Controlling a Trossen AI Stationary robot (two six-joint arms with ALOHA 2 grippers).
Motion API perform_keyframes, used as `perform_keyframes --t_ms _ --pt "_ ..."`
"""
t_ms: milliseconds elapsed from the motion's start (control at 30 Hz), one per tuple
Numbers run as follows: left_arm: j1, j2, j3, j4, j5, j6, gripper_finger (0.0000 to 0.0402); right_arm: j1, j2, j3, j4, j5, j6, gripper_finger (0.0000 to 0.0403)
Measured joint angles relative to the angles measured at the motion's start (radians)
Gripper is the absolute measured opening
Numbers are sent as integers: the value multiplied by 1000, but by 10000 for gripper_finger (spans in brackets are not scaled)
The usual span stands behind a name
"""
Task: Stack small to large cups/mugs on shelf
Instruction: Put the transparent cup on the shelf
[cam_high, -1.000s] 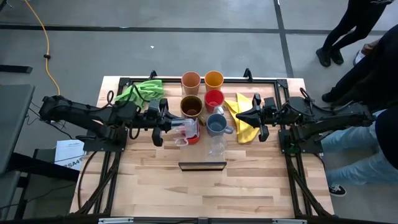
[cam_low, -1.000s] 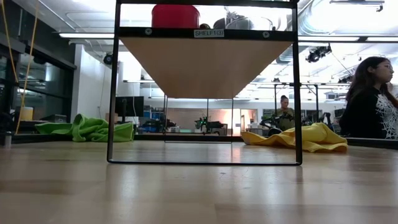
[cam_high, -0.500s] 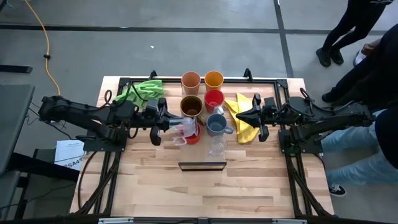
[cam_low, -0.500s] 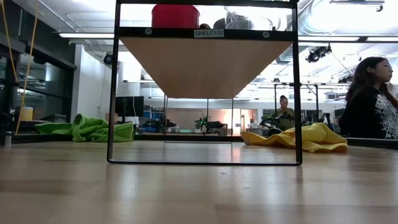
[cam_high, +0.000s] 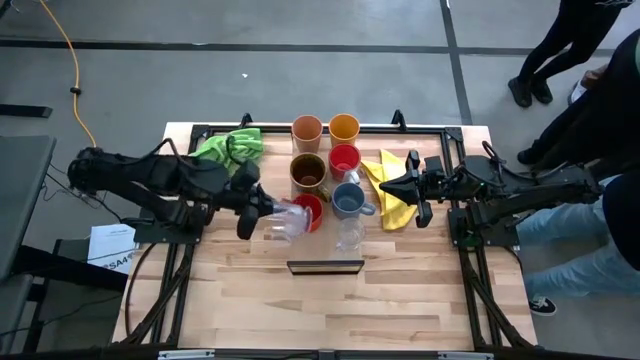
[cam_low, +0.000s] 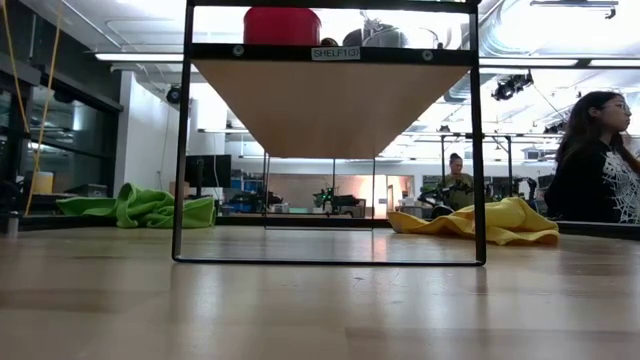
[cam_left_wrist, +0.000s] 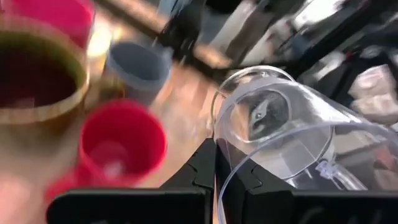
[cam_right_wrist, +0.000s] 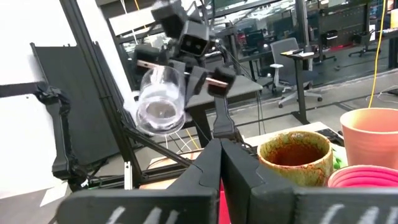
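My left gripper (cam_high: 262, 215) is shut on a small clear glass (cam_high: 285, 222), held on its side in the air just left of a red mug (cam_high: 308, 210). Behind stand a brown mug (cam_high: 308, 170), a second red mug (cam_high: 344, 160), a grey-blue mug (cam_high: 348, 201), a peach tumbler (cam_high: 307, 130) and an orange tumbler (cam_high: 344, 127). A second clear glass (cam_high: 348, 236) stands near the shelf's dark front edge (cam_high: 325, 266). My right gripper (cam_high: 385, 186) is shut and empty over the yellow cloth. My left gripper holds the glass by its wall at the rim (cam_left_wrist: 219, 163), one finger (cam_left_wrist: 252, 180) inside and one finger (cam_left_wrist: 200, 167) outside. The fingers come from the table's left, about level. The glass is lifted clear and lies on its side, its base (cam_right_wrist: 160, 111) pointing toward the table's right.
A green cloth (cam_high: 225, 148) lies at the far left and a yellow cloth (cam_high: 392, 200) right of the mugs. In the low view the shelf (cam_low: 330, 53) carries a red mug (cam_low: 283, 25). People stand beyond the table's right edge (cam_high: 600, 110).
My left gripper has turned and shifted slightly toward the table's near side with the clear glass. The glass now hides less of the red mug. My right arm has kept still.
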Motion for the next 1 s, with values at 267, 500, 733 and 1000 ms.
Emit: perform_keyframes --t_ms 267,500,733,1000 --pt "-134 218 245 -376 -37 -361 0 0 0 0 -10 0 0 0" --pt "-149 361 301 -454 -49 -544 0 0 0 0 -16 0 0 0" --pt "-149 420 301 -459 -52 -636 0 0 0 0 -45 0 0 0" --pt "-149 419 299 -526 -109 -752 0 0 0 0 -55 1 0 0"
